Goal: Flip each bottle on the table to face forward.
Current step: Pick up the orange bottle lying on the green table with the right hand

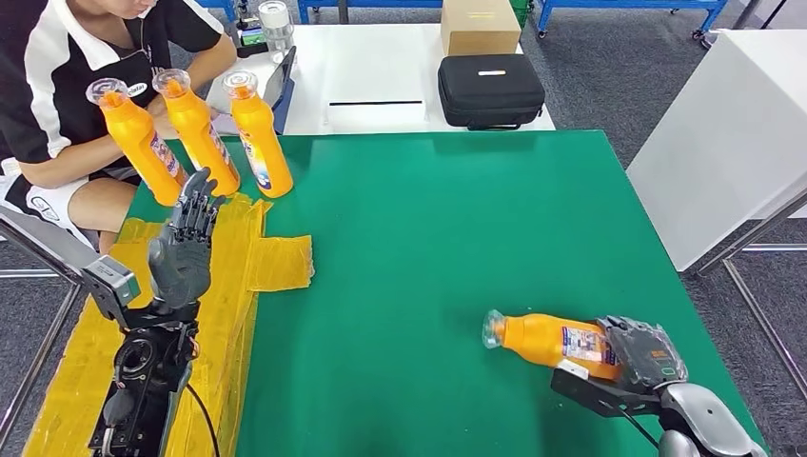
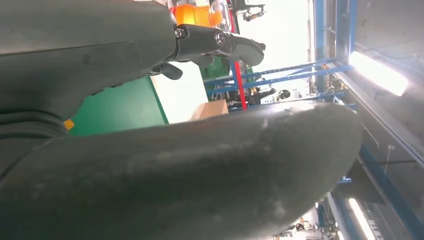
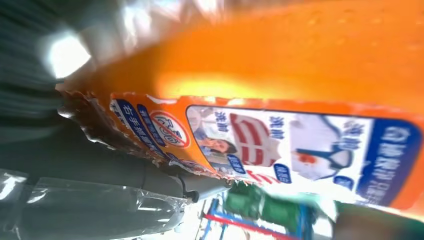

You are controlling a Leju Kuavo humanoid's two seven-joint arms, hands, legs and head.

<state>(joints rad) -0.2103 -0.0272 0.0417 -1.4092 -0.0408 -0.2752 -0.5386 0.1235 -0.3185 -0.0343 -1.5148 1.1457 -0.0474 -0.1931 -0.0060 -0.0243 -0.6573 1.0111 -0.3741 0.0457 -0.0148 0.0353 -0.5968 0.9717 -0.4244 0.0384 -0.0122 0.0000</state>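
- The right hand (image 1: 639,350) is wrapped around the base end of an orange bottle (image 1: 547,341), which lies on its side near the front right corner of the green table (image 1: 457,238). Its clear cap points toward the middle of the table.
- Gripping the wide base end probably leaves the neck free to swing, so the bottle can be stood up or turned from there; that is a judgement, not something seen.
- In the right wrist view the bottle's label (image 3: 280,150) fills the frame just in front of the camera, with grey fingers (image 3: 150,180) pressed under it, so the hold looks firm.
- The left hand (image 1: 184,249) holds nothing, its fingers apart and pointing up, raised over the yellow tape patch (image 1: 271,257) on the left side of the table.
- It sits just in front of three upright bottles (image 1: 195,129) lined up at the far left corner, likely waiting to take the next one.
- A seated person (image 1: 86,86) is just behind that row.
- The lying bottle is well apart from the row, so it seems to be the one in hand now.
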